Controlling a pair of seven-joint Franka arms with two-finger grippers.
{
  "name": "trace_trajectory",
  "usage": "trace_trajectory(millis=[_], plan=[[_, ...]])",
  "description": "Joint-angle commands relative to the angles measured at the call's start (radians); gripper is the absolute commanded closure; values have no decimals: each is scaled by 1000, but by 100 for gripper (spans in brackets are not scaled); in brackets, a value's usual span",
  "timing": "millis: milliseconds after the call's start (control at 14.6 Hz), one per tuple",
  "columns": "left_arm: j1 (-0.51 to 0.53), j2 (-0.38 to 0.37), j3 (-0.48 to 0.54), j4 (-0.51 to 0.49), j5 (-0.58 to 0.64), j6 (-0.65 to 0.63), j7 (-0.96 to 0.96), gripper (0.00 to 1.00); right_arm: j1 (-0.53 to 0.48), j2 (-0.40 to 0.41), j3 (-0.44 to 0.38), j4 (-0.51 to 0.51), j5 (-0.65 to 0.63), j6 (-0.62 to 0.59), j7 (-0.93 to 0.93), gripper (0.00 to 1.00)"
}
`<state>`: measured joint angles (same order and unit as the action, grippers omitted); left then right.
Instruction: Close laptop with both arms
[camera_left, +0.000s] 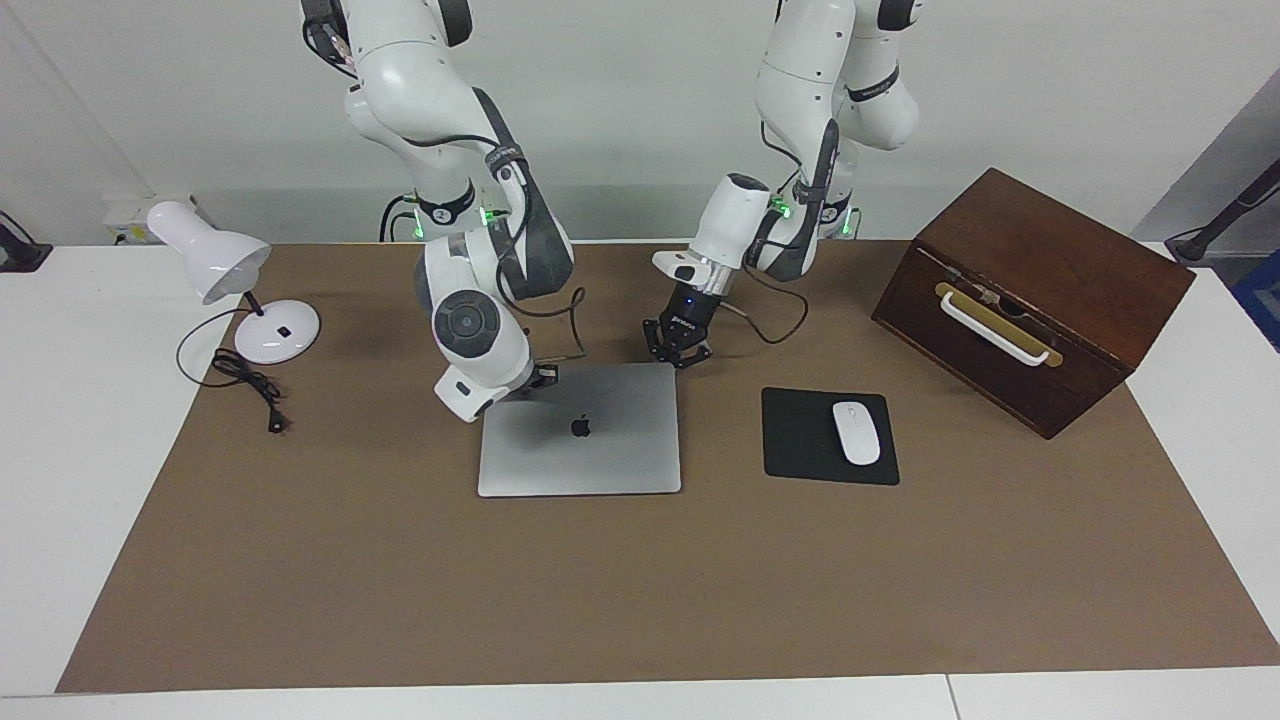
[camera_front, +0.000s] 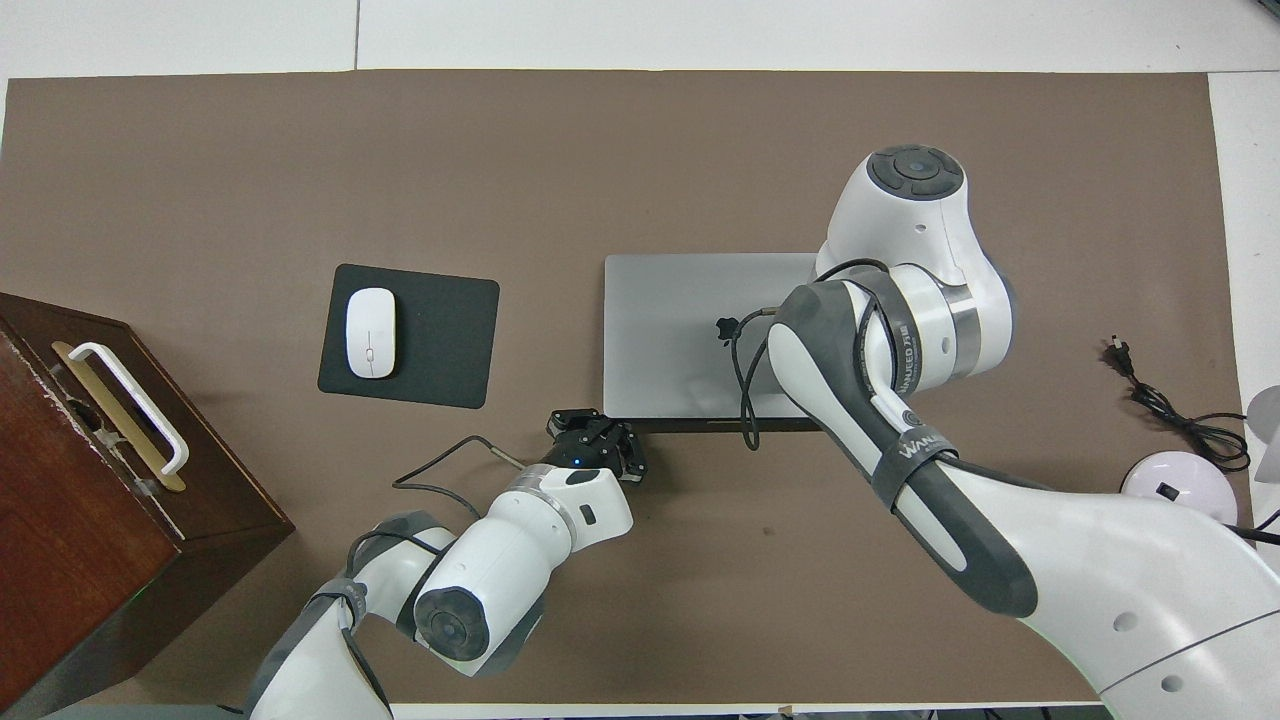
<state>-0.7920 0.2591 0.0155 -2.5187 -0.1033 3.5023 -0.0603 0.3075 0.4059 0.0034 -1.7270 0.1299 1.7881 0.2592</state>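
With the laptop (camera_left: 580, 430) lying nearly flat mid-desk, both clenched, empty pincers, left (camera_left: 681, 348) and right (camera_left: 540, 375), are sitting at its robot-side edge, and should be pressing evenly to avoid twisting the lid.

Silver-grey laptop (camera_left: 580, 430), lid shut flat, apple logo up, beside the black mouse pad (camera_left: 800, 436)

White table (camera_left: 90, 480) covered by a brown mat (camera_left: 640, 580). On the mat: a closed laptop (camera_left: 580, 440) at centre; beside it, toward the left arm's end, a black mouse pad (camera_left: 800, 440), then a wooden box (camera_left: 1030, 300). A lamp (camera_left: 240, 300) and its cord (camera_left: 250, 385) lie at the right arm's end.
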Motion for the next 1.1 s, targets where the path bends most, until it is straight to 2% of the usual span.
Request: trace_trajectory(millis=[0, 481, 825, 1031], plan=[[16, 104, 1, 12, 17, -2, 10, 100, -10, -32, 9, -28, 25, 2, -1, 100], [22, 104, 1, 17, 17, -5, -2, 100, -33, -111, 0, 66, 20, -151, -8, 100], [30, 100, 0, 24, 17, -9, -93, 100, -113, -238, -11, 133, -21, -148, -29, 100], [30, 89, -2, 24, 17, -14, -119, 100, -188, -306, -14, 200, -90, -142, -128, 100]])
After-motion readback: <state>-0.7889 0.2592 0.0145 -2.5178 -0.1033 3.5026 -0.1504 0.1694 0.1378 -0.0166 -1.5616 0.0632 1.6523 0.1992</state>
